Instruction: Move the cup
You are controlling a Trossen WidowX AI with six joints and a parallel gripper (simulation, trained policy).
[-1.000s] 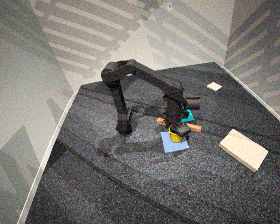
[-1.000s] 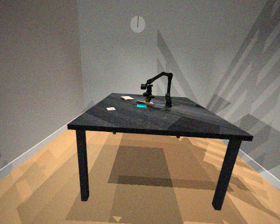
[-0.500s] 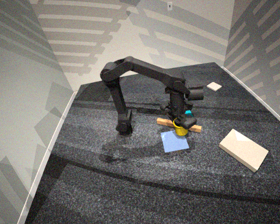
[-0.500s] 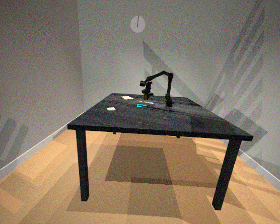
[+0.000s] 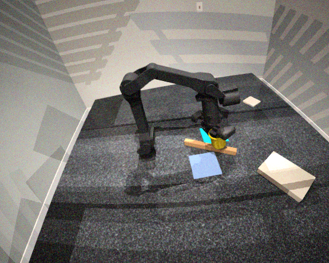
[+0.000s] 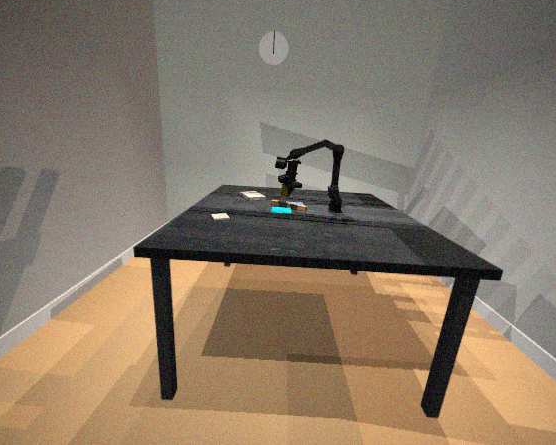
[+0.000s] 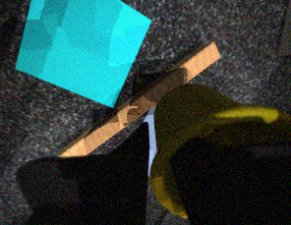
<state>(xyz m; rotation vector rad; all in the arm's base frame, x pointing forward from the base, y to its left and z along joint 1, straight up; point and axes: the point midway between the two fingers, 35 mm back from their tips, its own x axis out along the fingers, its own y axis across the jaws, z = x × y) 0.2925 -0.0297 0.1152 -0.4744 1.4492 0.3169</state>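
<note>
The yellow cup (image 5: pixel 218 143) (image 6: pixel 285 190) (image 7: pixel 192 109) is off the table, held above the wooden bar. My gripper (image 5: pixel 216 133) (image 7: pixel 154 126) is shut on the cup's wall, with one finger inside the cup and one outside. The cup looks slightly tilted; its exact lean is hard to tell. The marbles are hidden. The cyan pad (image 5: pixel 204 135) (image 6: pixel 281 210) (image 7: pixel 84 45) lies behind the bar in the top view, partly covered by the cup and gripper. The blue pad (image 5: pixel 205 166) lies in front of the bar with nothing on it; a sliver shows in the wrist view (image 7: pixel 151 143).
The wooden bar (image 5: pixel 193 143) (image 7: pixel 202 62) lies between the two pads, below the cup. A large cream block (image 5: pixel 284 171) (image 6: pixel 252 195) lies right of the blue pad in the top view. A small cream tile (image 5: pixel 251 101) (image 6: pixel 220 216) lies farther back at the right.
</note>
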